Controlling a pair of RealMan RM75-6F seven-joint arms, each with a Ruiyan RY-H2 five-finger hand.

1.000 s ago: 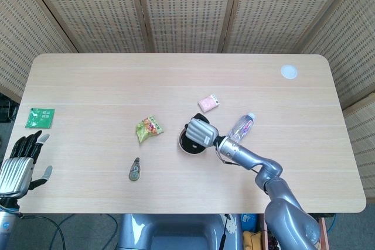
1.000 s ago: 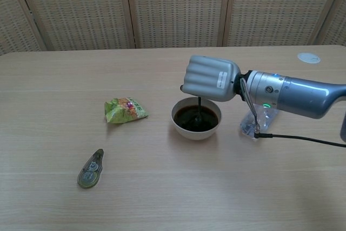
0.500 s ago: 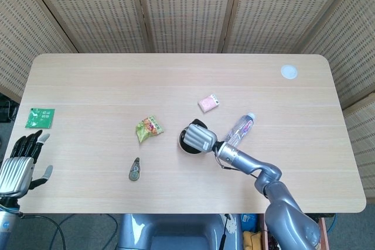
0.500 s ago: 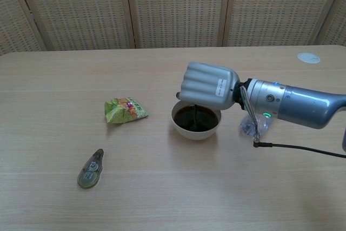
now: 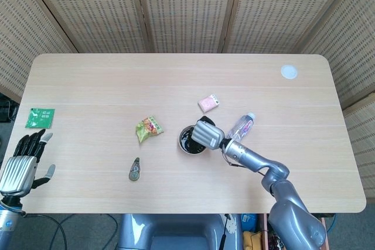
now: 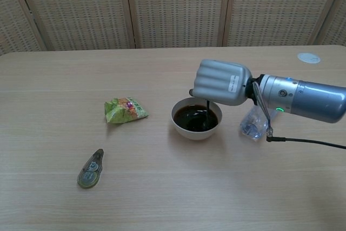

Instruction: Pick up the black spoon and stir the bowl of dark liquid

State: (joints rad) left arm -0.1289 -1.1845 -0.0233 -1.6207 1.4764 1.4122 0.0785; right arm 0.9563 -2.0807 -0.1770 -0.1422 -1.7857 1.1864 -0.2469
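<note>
A white bowl [image 6: 184, 128] of dark liquid [image 6: 194, 119] stands mid-table, also seen as the bowl [image 5: 186, 140] in the head view. My right hand [image 6: 221, 83] hovers over the bowl's right side with its fingers curled around the black spoon [image 6: 207, 106], whose thin handle drops straight down into the liquid. In the head view the right hand [image 5: 208, 133] covers the bowl's right half and hides the spoon. My left hand [image 5: 19, 167] rests off the table's left front corner, fingers apart and holding nothing.
A clear plastic bottle [image 5: 242, 126] lies just right of the bowl, behind my right forearm [image 6: 303, 98]. A green snack bag [image 6: 125, 109] lies left of the bowl, a small green tape dispenser [image 6: 91, 169] nearer the front. A pink packet [image 5: 208, 103], green sachet [image 5: 40, 117] and white disc [image 5: 289, 72] lie farther off.
My right hand has shifted slightly with the spoon from the bowl's middle toward its right side. The left hand has barely moved.
</note>
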